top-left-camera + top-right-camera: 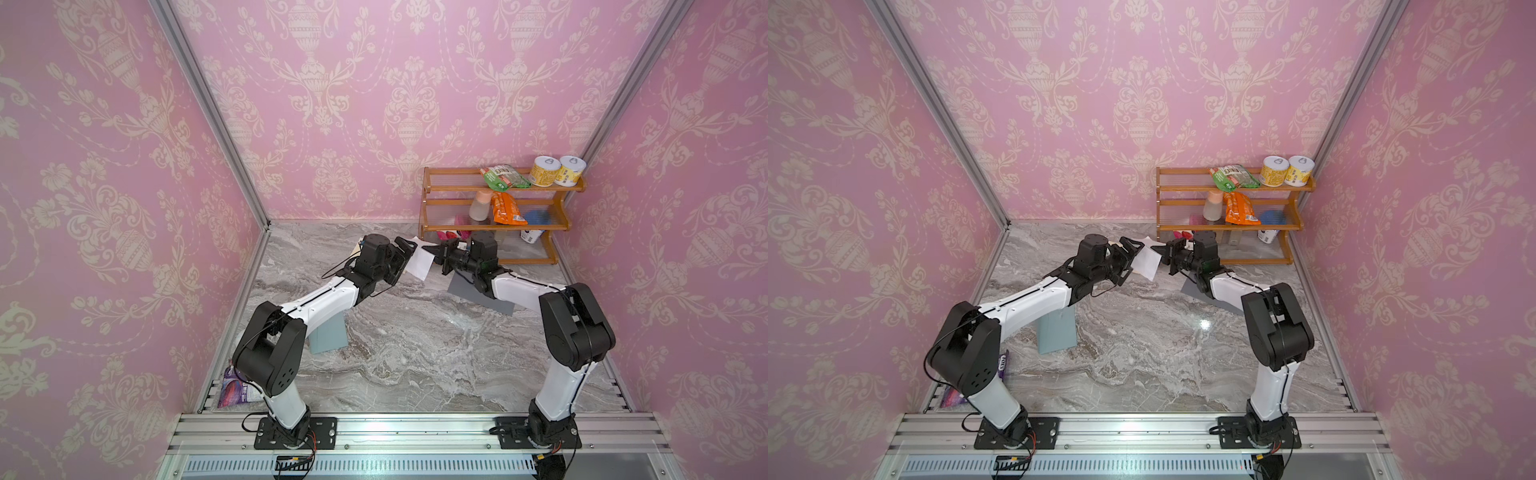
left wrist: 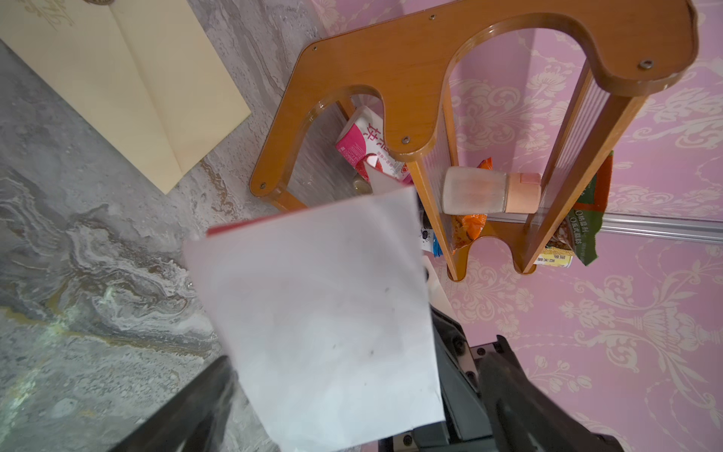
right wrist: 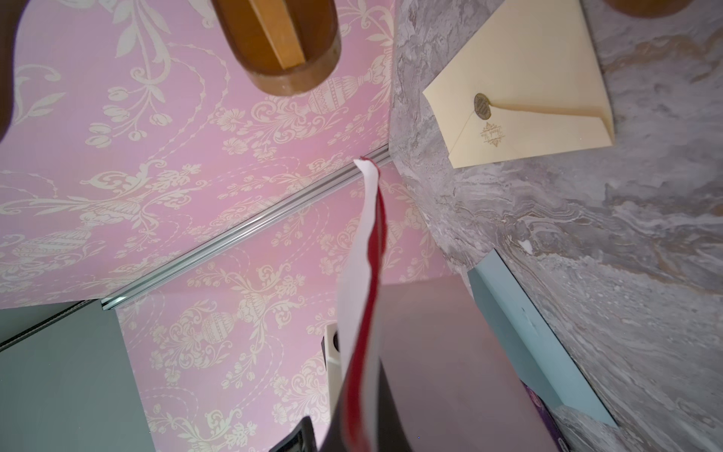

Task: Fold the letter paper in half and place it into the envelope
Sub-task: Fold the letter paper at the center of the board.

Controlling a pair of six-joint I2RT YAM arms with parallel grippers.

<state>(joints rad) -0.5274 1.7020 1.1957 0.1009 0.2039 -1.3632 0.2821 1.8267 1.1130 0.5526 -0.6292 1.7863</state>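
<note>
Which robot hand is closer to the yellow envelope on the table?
Left. The left gripper, open, is close beside the envelope, which lies by its wrist. The right gripper, shut on the paper, is farther off, toward the wooden shelf.

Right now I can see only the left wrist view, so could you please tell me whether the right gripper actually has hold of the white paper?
Observer: Yes. In a top view the right gripper is shut on one edge of the paper, holding it clear above the table.
Operator: Thank you. Has the sheet been folded?
Observer: The right wrist view shows it edge-on and doubled over, white outside, red inside.
Operator: And can it go straight in?
Observer: Probably not. That same view shows the envelope with its flap folded down and a round seal at the tip.
</note>
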